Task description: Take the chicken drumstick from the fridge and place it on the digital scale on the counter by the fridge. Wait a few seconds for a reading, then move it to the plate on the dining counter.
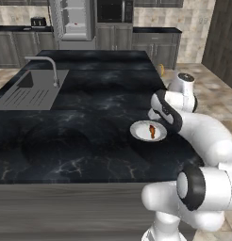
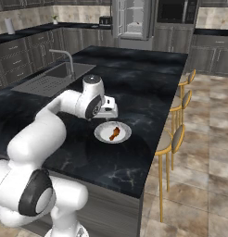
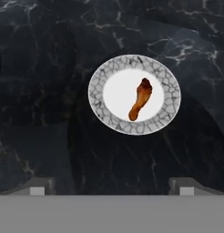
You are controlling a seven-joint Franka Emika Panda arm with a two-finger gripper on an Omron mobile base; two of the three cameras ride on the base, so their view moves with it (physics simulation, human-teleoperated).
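Observation:
The chicken drumstick (image 3: pixel 140 98), orange-brown, lies in the middle of the white plate (image 3: pixel 167 107) with a crackle-patterned rim. The plate (image 2: pixel 103 134) stands near the right end of the dining counter (image 2: pixel 143 78); the drumstick (image 2: pixel 115 134) (image 1: pixel 152 131) rests free on it. My gripper (image 2: pixel 109 115) hangs a little above the plate's far side, open, with nothing between its two fingertips (image 3: pixel 39 189). The fridge (image 1: pixel 73 19) stands at the back with its door open. I cannot make out the digital scale on the far counter (image 1: pixel 19 29).
A grey sink (image 1: pixel 33 89) with a curved tap (image 1: pixel 49 66) is set in the island's left part. Bar stools (image 2: pixel 174 139) line its right edge. A black toaster (image 1: pixel 38 21) sits on the back counter, left of the fridge.

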